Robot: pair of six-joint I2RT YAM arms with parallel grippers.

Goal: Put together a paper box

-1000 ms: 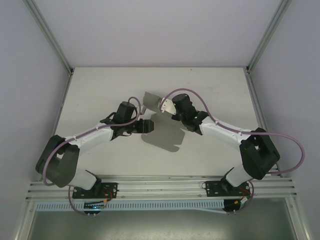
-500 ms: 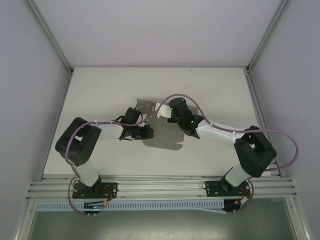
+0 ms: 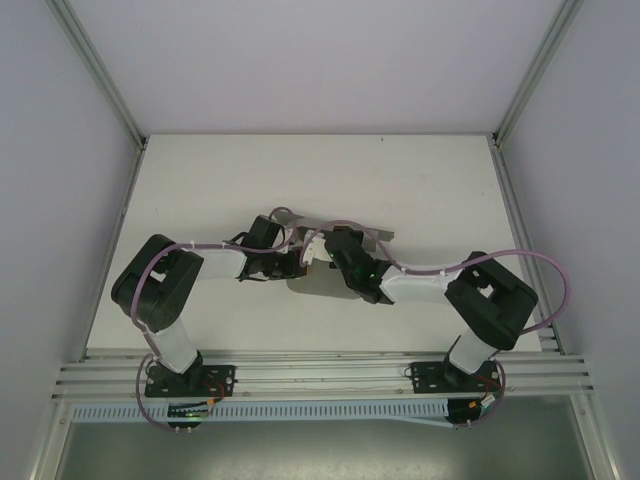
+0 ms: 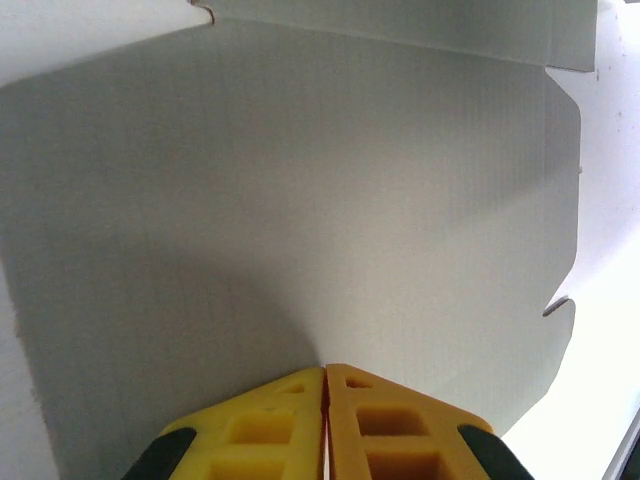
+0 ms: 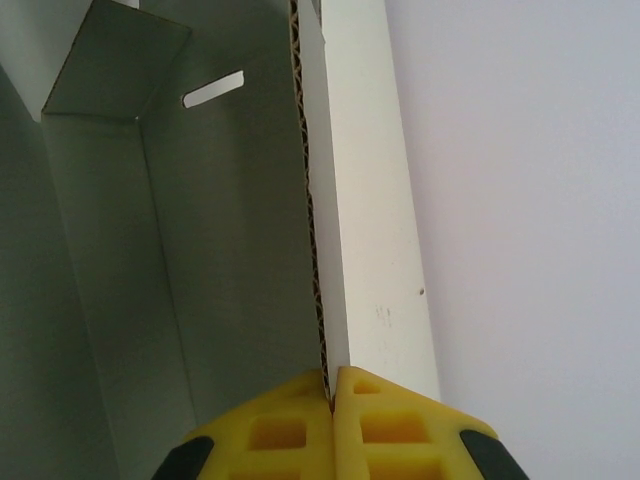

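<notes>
Top external view: on the white table (image 3: pixel 200 180), the part-folded grey paper box (image 3: pixel 370 231) sits centre between both arms. The right gripper (image 5: pixel 331 375) pinches an upright wall edge; the left gripper (image 4: pixel 325 372), fingers closed, meets a panel.

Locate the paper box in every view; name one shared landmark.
Top external: paper box around frame centre.
Left wrist: above the left claw, reaching the top edge.
Right wrist: left half; right claw pinches its wall.
Shared landmark: the claws closed on it.
</notes>
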